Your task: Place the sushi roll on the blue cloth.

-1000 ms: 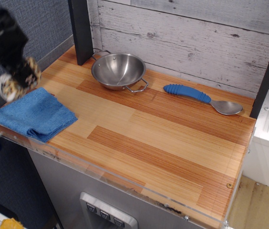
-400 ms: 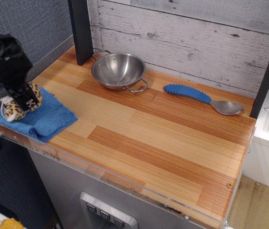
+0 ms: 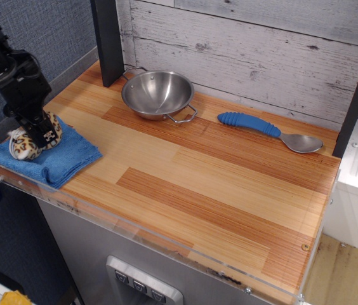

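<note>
And here's the claw (image 3: 39, 130), down at the near-left corner of the table (image 3: 198, 184), black arm reaching in from the upper left. The sushi roll (image 3: 32, 143) is lying on the blue cloth (image 3: 55, 159), spotted tan body stretched across the left part of the towel, pale end pointing left. The claw sits right on top of the roll's right end, touching it or as good as touching. Is it gripping or has it let go? Cannot tell: the black fingers blend together from this angle and the gap between them is hidden.

The cloth itself lies folded at the near-left edge of the table, just behind the clear rim. Over toward the far side, a steel bowl (image 3: 157, 93) stands upright beside the dark post, well apart from the cloth. Right of the bowl, a spoon (image 3: 269, 130) with a blue handle lies flat near the plank wall, bowl end pointing right, touching nothing else.
</note>
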Robot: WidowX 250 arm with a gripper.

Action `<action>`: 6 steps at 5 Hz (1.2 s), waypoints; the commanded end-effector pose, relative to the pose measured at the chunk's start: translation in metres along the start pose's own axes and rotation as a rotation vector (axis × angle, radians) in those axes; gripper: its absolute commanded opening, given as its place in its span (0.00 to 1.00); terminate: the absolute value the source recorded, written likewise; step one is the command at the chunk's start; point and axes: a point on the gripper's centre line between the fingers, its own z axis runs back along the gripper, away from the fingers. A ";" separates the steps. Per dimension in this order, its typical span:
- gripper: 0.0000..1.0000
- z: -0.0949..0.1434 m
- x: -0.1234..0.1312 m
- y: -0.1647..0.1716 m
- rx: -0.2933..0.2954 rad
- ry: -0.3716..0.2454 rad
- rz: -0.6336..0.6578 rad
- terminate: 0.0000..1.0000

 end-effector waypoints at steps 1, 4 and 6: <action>1.00 0.016 0.002 0.010 0.028 0.028 0.029 0.00; 1.00 0.072 0.053 0.012 0.045 -0.061 -0.032 0.00; 1.00 0.141 0.077 -0.001 0.072 -0.199 -0.028 0.00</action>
